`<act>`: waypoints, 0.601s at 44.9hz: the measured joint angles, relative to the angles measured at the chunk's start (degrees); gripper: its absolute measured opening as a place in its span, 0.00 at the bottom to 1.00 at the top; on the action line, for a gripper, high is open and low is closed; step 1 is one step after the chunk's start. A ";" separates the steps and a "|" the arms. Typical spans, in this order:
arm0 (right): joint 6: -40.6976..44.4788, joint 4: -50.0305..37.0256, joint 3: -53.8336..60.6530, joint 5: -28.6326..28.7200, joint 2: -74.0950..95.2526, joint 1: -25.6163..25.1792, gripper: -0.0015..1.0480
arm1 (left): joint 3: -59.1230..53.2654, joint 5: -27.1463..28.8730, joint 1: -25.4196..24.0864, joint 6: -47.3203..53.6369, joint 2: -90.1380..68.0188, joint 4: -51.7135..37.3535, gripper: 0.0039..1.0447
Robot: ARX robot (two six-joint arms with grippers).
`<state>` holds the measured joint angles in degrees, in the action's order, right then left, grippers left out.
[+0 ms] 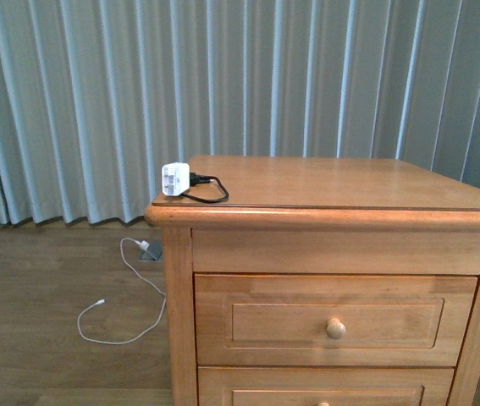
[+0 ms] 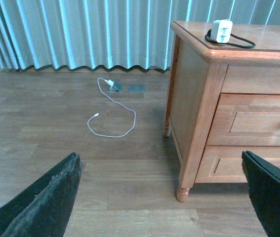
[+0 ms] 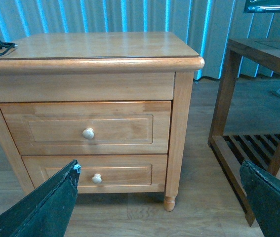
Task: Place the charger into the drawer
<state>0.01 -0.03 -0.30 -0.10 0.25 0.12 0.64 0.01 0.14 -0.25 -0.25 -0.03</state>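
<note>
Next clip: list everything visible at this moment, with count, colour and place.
cabinet: one, honey wood, on floor.
charger: one, white with black looped cable, cabinet top, left front corner.
drawer: one, honey wood, uppermost, closed.
lower drawer: one, same wood, closed.
thin cable: one, white, on floor left of cabinet.
curtain: one, grey-blue, behind cabinet.
side table: one, dark wood, beside cabinet.
left gripper: black fingers, open, empty.
right gripper: black fingers, open, empty.

All three cameras face the cabinet [image 1: 341, 252], wrists farther back.
</note>
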 joint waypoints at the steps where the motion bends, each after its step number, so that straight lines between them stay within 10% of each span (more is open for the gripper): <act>1: 0.00 0.00 0.00 0.00 0.00 0.00 0.92 | 0.00 0.00 0.00 0.00 0.00 0.00 0.94; 27: 0.00 0.00 0.00 0.00 0.00 0.00 0.92 | 0.00 0.00 0.00 0.00 0.00 0.00 0.94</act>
<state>0.01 -0.03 -0.30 -0.10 0.25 0.12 0.64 0.01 0.14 -0.25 -0.25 -0.03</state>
